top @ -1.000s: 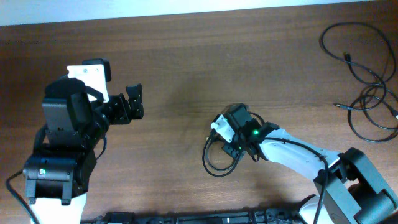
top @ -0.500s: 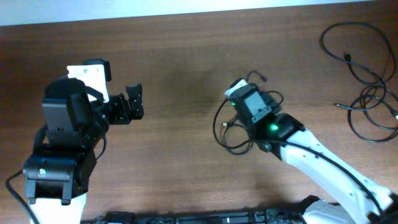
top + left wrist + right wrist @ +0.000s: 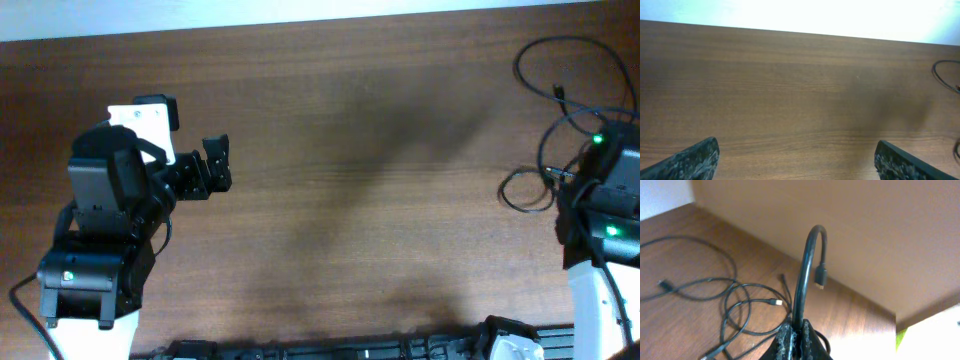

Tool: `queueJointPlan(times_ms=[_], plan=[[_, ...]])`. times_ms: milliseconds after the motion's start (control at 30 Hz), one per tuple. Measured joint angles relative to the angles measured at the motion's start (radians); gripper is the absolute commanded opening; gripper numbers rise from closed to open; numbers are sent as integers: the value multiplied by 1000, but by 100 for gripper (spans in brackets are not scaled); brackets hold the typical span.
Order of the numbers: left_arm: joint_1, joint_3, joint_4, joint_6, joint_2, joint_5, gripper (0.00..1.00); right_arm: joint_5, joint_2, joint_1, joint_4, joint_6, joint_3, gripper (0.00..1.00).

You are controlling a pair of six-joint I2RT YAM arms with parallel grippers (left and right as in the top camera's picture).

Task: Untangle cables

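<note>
From overhead, the cables (image 3: 560,92) were cut off by the right edge and partly covered by the right arm (image 3: 605,215), whose pincer was out of frame. From the left wrist, the fingertips (image 3: 696,159) of the left pincer (image 3: 797,161) were cropped by the bottom edge.

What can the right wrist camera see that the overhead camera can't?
Only the right wrist view shows the right gripper shut on a black cable, which arches up and over so that its plug dangles. Only the overhead view shows the left gripper, open, far from any cable. Both show the loose cables lying on the brown table.
</note>
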Motion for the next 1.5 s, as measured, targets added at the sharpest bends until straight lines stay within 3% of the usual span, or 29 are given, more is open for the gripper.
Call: queueJointPlan(times_ms=[167,300,333,400,433,533,600,733,933,1100,1333,1500], plan=[[0,0,0,0,0,0,99,-194,7,-278,-20,183,0,4],[0,0,0,0,0,0,99,-339,89,-368,-31,221,0,4],[0,0,0,0,0,0,99,-367,120,-377,-35,222,0,14],[0,0,0,0,0,0,99,-426,190,-383,-39,229,0,49],[0,0,0,0,0,0,99,-450,214,-383,-40,233,0,56],[0,0,0,0,0,0,99,-518,300,-384,-56,241,0,94],[0,0,0,0,0,0,99,-538,336,-385,-66,242,0,100],[0,0,0,0,0,0,99,-608,352,-385,-57,227,0,99],[0,0,1,0,0,0,99,-1206,352,-335,46,82,1,99],[0,0,0,0,0,0,99,-1439,352,-155,40,74,1,99],[0,0,0,0,0,0,99,-1409,352,208,12,-31,1,99],[0,0,0,0,0,0,99,-1019,352,398,-13,-106,1,99]])
